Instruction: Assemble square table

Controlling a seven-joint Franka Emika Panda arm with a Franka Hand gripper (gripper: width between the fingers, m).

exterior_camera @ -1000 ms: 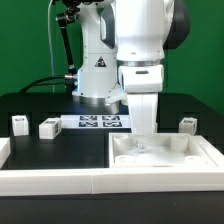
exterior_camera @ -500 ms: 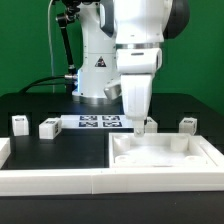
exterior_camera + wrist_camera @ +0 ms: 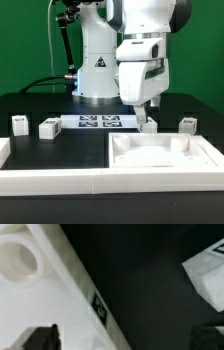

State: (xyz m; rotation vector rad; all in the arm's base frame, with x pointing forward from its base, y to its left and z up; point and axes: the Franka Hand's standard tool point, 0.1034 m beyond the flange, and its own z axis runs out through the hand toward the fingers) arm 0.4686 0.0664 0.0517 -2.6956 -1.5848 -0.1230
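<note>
On blk table (image 3: 60,150), white sq slab (image 3: 160,158), green wall (image 3: 20,40) bkgd

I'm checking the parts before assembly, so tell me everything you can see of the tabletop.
The tabletop is a white, plastic-looking square slab with a raised rim and hollow round posts at the corners. The wrist view shows a round corner hole and a small tag on its edge. It lies flat at the exterior view's right, with its front edge along the wall. The open gripper hangs over its far edge, not touching.
</note>
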